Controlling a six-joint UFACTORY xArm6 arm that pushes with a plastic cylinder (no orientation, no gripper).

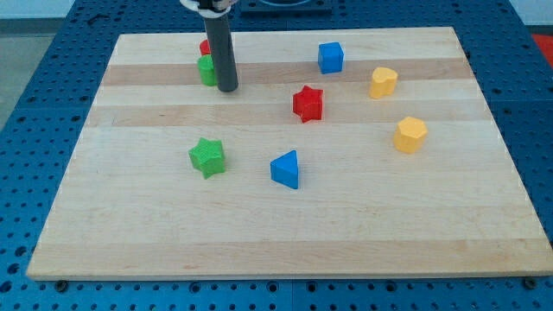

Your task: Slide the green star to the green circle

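The green star (pixel 207 157) lies left of the board's middle. The green circle (pixel 206 71) sits near the view's top left, partly hidden behind my rod, with a red block (pixel 205 47) just above it, mostly hidden. My tip (pixel 228 88) rests on the board right beside the green circle, on its right and slightly below. The tip is well above the green star, about 80 pixels away.
A red star (pixel 308 103) sits near the middle. A blue triangle (pixel 286 168) lies right of the green star. A blue cube (pixel 330 57) is at the top. Two yellow blocks (pixel 384 82) (pixel 411 135) sit on the right. The wooden board (pixel 276 233) has edges all round.
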